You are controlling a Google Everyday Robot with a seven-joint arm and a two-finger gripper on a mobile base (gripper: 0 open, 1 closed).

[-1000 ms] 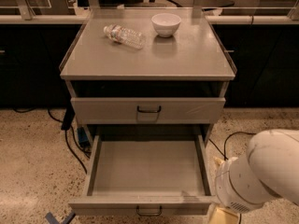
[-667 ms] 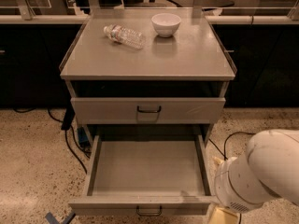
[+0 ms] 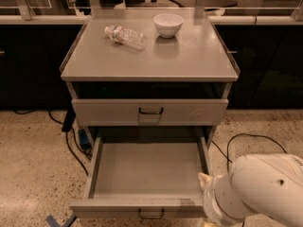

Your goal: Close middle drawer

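Observation:
The middle drawer is pulled far out of the grey cabinet, showing an empty grey tray; its small dark bar handle is on the front panel at the bottom edge of the view. The top drawer above it is shut. The lowest drawer is hidden under the open one. My white arm fills the lower right. Only a beige tip of my gripper shows, at the drawer's front right corner, by its right side wall.
On the cabinet top a clear plastic bottle lies on its side and a white bowl stands upright. Black cables run over the speckled floor on both sides of the cabinet. Dark counters stand behind.
My arm has sunk lower in the view and shifted a little left; the beige gripper tip has come up to the drawer's front right corner. The drawer has not moved.

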